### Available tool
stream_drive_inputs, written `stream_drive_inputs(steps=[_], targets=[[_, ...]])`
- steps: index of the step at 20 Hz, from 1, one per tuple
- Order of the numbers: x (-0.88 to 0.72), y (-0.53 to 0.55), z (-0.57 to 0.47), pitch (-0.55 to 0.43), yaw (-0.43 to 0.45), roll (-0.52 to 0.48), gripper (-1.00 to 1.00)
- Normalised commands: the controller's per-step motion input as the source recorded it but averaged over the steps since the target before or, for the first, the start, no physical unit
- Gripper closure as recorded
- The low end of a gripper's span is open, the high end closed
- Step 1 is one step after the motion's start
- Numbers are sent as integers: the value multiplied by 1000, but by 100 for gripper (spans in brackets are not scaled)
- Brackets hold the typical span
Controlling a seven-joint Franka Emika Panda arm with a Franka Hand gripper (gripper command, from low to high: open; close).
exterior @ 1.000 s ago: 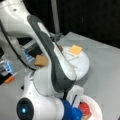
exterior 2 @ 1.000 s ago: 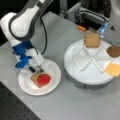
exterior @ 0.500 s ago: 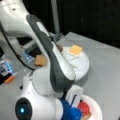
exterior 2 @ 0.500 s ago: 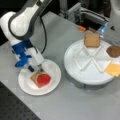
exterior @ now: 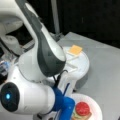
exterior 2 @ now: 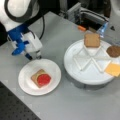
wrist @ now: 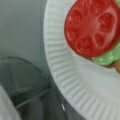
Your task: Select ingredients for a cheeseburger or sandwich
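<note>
We see the grey table [exterior 2: 62, 102] first, then the white arm [exterior: 47, 57]. On the divided white tray [exterior 2: 87, 75] lie a toast square [exterior 2: 92, 40], a dark patty [exterior 2: 113, 51] and a cheese square [exterior 2: 113, 69]. On the paper plate [exterior 2: 27, 85] sits the sandwich [exterior 2: 41, 78]: toast base, lettuce [wrist: 110, 57], tomato [wrist: 91, 26] on top. The gripper [exterior 2: 33, 56] hovers at the plate's far rim, its fingertips wide apart, holding nothing.
</note>
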Motion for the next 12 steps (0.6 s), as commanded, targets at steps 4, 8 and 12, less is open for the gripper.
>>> stream_drive_inputs(steps=[4, 8, 12], targets=[[-430, 671, 341, -69, -130, -589, -100], [-401, 665, 212, -150, -146, -627, -100], [-496, 543, 79, -188, -179, -573, -100]])
